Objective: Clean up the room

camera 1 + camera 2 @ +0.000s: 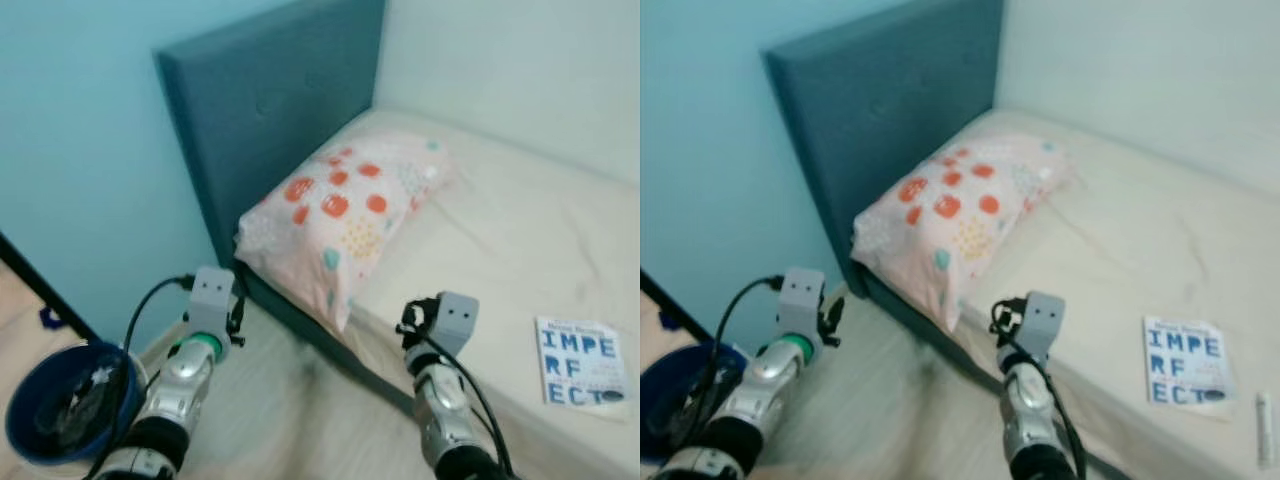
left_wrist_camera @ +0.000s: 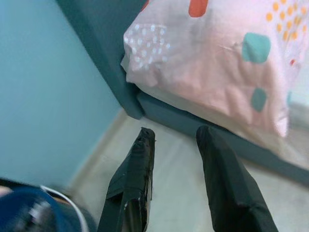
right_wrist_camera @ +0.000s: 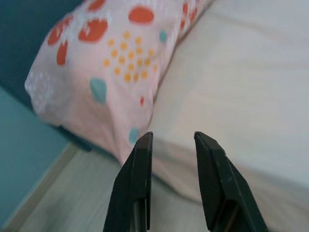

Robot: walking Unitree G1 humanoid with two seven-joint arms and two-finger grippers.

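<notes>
A pink pillow (image 1: 345,215) with red, orange and teal spots lies at the head of the bed, against the teal headboard (image 1: 270,110), one corner hanging over the mattress edge. A white book (image 1: 582,372) with blue letters lies flat on the sheet at the right. My left gripper (image 2: 176,133) is open and holds nothing; it hovers over the floor just short of the pillow's overhanging corner. My right gripper (image 3: 174,137) is also open with nothing in it, pointing at the mattress edge below the pillow (image 3: 111,67).
A dark blue bin (image 1: 65,400) with something inside stands on the floor at the lower left. A small white tube (image 1: 1265,428) lies on the bed beside the book. The light blue wall runs behind the headboard. A dark bar (image 1: 40,285) crosses the left side.
</notes>
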